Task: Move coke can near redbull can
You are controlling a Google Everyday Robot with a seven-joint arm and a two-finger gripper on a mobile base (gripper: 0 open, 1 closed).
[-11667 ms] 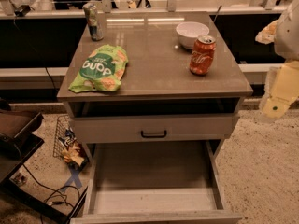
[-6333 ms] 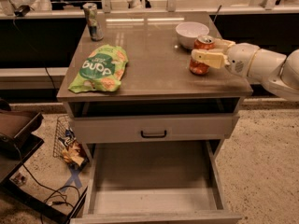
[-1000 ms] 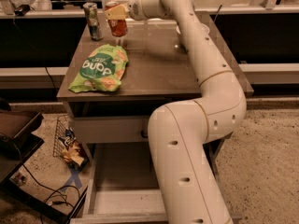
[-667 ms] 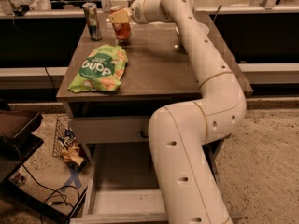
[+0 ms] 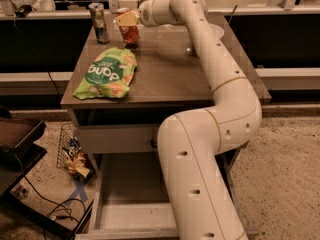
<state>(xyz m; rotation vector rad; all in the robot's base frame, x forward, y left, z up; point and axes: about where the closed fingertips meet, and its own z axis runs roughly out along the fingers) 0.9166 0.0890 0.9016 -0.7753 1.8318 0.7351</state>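
Note:
The coke can (image 5: 129, 32), orange-red with a silver top, stands upright at the back left of the table (image 5: 165, 69). It is just right of the redbull can (image 5: 99, 23), a slim dark blue and silver can, with a small gap between them. My gripper (image 5: 127, 19) reaches in from the right and is opening around the coke can's upper part, a pale finger (image 5: 126, 18) lying across its front. The arm arcs over the table's right side.
A green chip bag (image 5: 106, 73) lies on the table's front left. A white bowl (image 5: 217, 30) is partly hidden behind the arm at the back right. The lower drawer (image 5: 125, 204) hangs open in front. Clutter and cables lie on the floor at left.
The gripper has come down a little with the coke can, which now sits at table level beside the redbull can.

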